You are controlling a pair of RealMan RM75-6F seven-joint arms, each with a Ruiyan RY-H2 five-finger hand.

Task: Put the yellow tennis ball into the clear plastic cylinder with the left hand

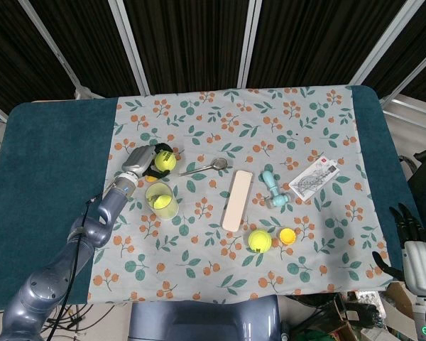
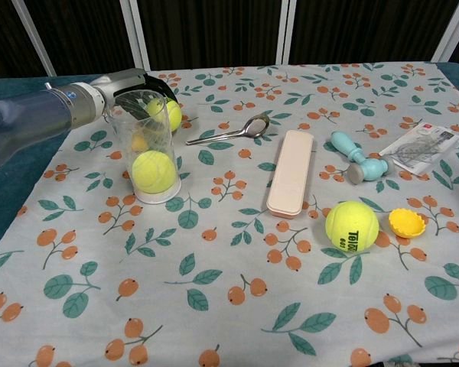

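Note:
My left hand (image 1: 143, 163) (image 2: 135, 81) is at the table's left, just behind the clear plastic cylinder (image 1: 162, 202) (image 2: 144, 145). Its fingers wrap a yellow tennis ball (image 1: 165, 161) (image 2: 169, 114), which in the chest view shows partly behind the cylinder's rim. The cylinder stands upright with another yellow tennis ball (image 1: 160, 201) (image 2: 153, 171) at its bottom. A third tennis ball (image 1: 259, 241) (image 2: 352, 225) lies at the front right. My right hand (image 1: 410, 240) hangs off the table's right edge, fingers apart and holding nothing.
On the flowered cloth (image 1: 220, 277) lie a metal spoon (image 1: 204, 168) (image 2: 229, 132), a pink case (image 1: 236, 199) (image 2: 290, 172), a blue handled object (image 1: 273, 190) (image 2: 357, 160), a yellow cap (image 1: 287, 236) (image 2: 407, 222) and a packet (image 1: 314, 177) (image 2: 422, 146). A small orange piece (image 1: 150, 177) sits behind the cylinder.

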